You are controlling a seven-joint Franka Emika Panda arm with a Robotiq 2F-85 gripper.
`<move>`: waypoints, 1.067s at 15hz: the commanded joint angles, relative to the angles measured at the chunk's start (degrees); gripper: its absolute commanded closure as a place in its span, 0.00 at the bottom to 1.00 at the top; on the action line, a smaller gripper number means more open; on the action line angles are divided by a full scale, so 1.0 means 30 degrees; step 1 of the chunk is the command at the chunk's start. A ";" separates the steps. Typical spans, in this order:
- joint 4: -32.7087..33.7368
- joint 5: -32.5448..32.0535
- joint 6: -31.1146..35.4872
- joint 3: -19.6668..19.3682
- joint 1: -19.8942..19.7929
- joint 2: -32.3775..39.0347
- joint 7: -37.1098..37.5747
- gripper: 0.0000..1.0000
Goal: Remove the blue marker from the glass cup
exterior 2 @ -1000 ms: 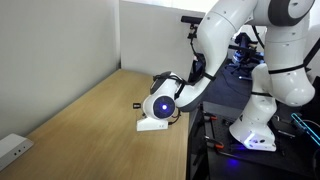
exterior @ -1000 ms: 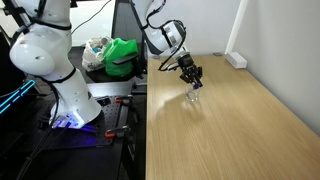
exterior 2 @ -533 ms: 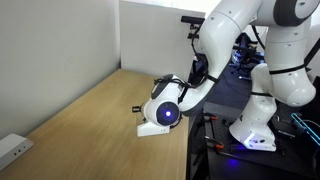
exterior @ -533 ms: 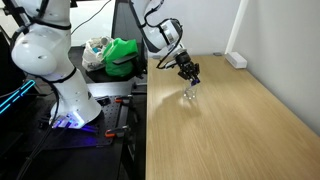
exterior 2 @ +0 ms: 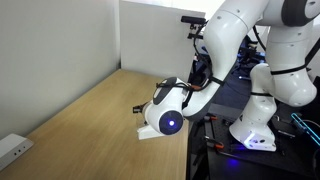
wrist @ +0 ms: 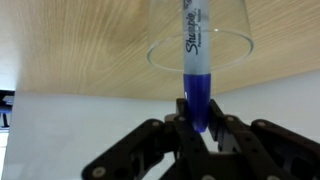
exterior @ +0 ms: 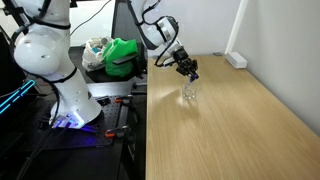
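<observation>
The blue marker has a deep blue end and a pale grey barrel. It stands inside the glass cup, passing out through the cup's rim in the upper middle of the wrist view. The cup is clear, so the wood grain shows straight through its wall. Along the barrel the word "Sharpie" runs in dark script; the smaller print beside it is too fine to read.

The gripper fills the bottom centre of the wrist view, its black jaws clenched on the blue end of the marker.

In an exterior view the cup stands on the table slightly right of centre in the frame, directly below the gripper.

The table is pale wood with an even grain, set against a white wall. A white power strip lies at its far edge near the wall, and a green bag sits beyond the table's left side.
</observation>
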 commanded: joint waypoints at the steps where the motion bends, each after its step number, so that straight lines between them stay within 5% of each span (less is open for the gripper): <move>1: -0.0310 0.0160 -0.1674 0.0417 0.0589 -0.0882 0.0021 0.94; 16: -0.1565 0.0620 -0.7080 0.1677 0.1097 -0.3902 0.0339 0.94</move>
